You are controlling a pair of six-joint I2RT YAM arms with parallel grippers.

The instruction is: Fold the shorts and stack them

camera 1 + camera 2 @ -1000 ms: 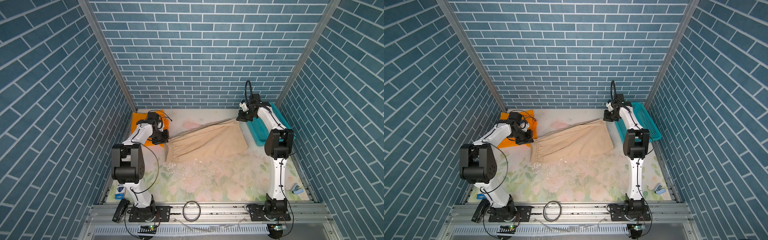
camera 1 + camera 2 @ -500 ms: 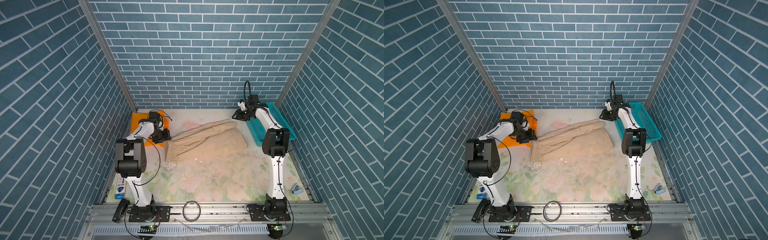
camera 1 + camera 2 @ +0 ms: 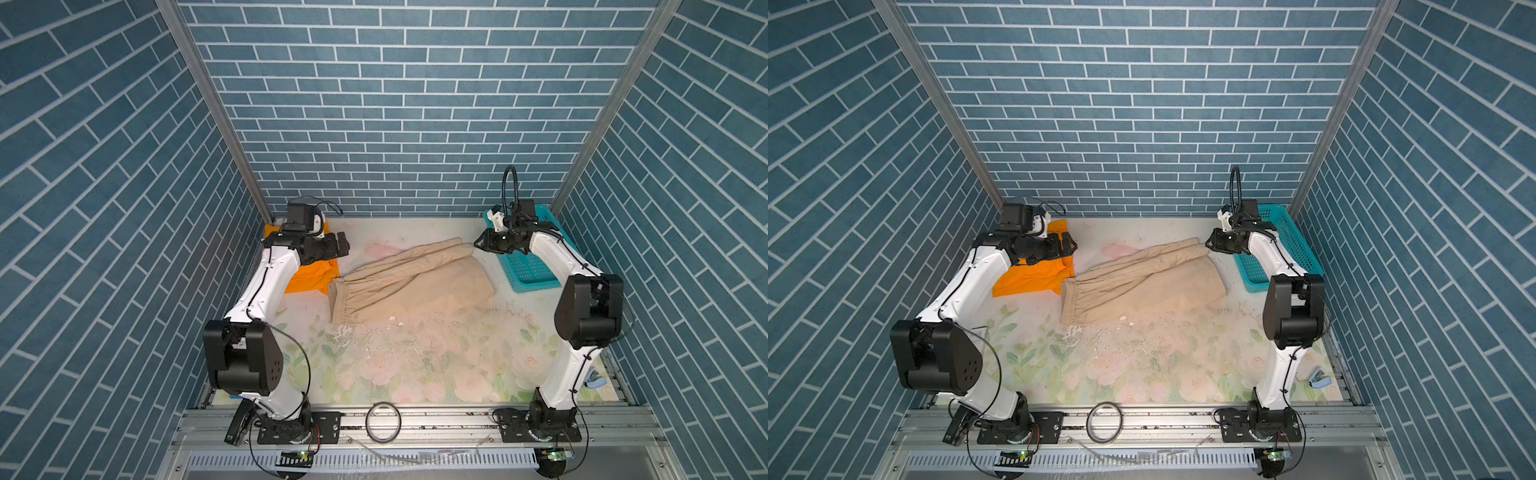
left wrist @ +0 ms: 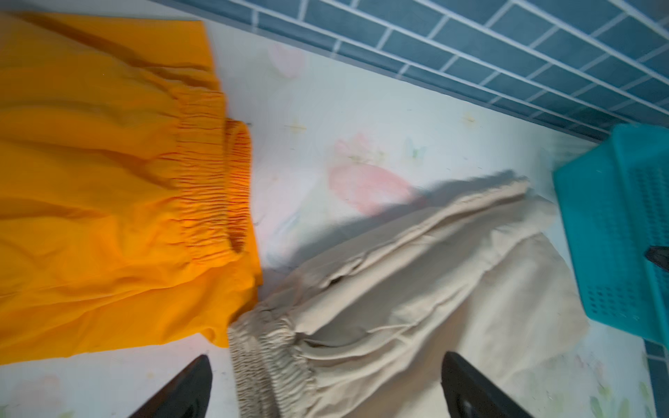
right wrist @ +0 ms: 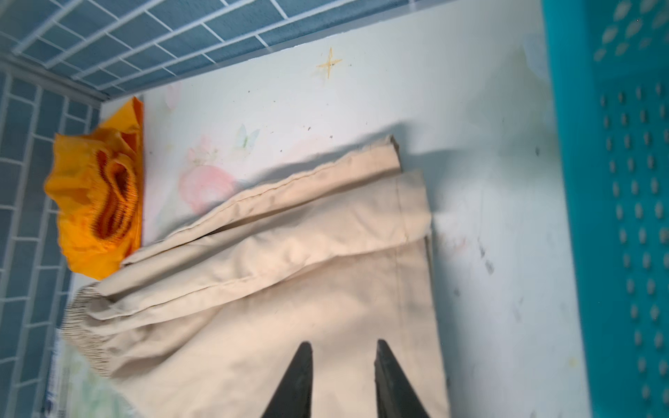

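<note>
In both top views the beige shorts [image 3: 409, 282] lie folded lengthwise across the middle of the worktop [image 3: 415, 374]. Their waistband points toward the orange shorts [image 3: 309, 276], which the left arm partly hides in the back left corner. The teal basket [image 3: 530, 266] sits at the right. The left wrist view shows the orange waistband's gathers and its corner meeting the beige waistband. There the left fingers [image 4: 181, 391] are spread wide, holding nothing. The right fingers [image 5: 298, 383] stand narrowly parted above the beige cloth, with nothing between them.
</note>
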